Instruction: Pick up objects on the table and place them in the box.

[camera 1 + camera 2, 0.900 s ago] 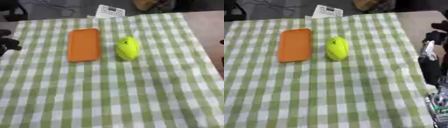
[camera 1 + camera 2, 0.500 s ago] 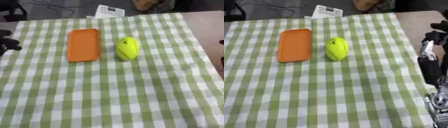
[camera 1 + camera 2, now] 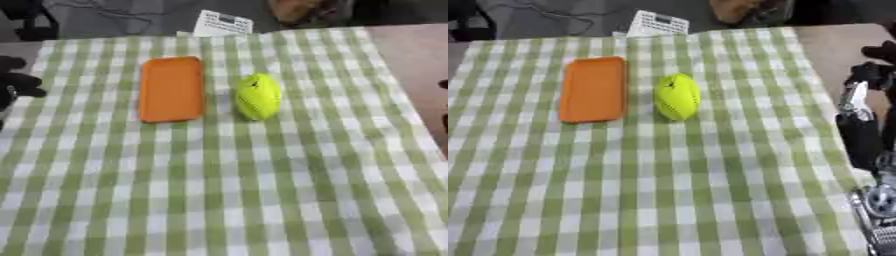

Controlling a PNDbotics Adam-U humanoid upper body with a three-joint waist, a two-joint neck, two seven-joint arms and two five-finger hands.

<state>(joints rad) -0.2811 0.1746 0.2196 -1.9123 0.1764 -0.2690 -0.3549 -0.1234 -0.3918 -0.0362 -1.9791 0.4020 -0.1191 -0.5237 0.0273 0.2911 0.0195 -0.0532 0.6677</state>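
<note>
Ball (image 3: 258, 96), yellow-green and egg-shaped, lies on the checked cloth (image 3: 219, 190) just right of an orange tray (image 3: 171, 89) — the two close but not touching, both in the far half. Beyond the cloth's far edge stands a white basket (image 3: 656, 23). The left hand (image 3: 16, 82) shows dark at the left edge, the right hand (image 3: 868, 75) at the right edge, both well apart from the ball — whether their fingers are spread or curled, I cannot tell.

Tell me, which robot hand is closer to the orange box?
Left. The left hand sits at the cloth's left edge, level with the orange box. The right hand is far off past the yellow ball, at the right edge.
</note>
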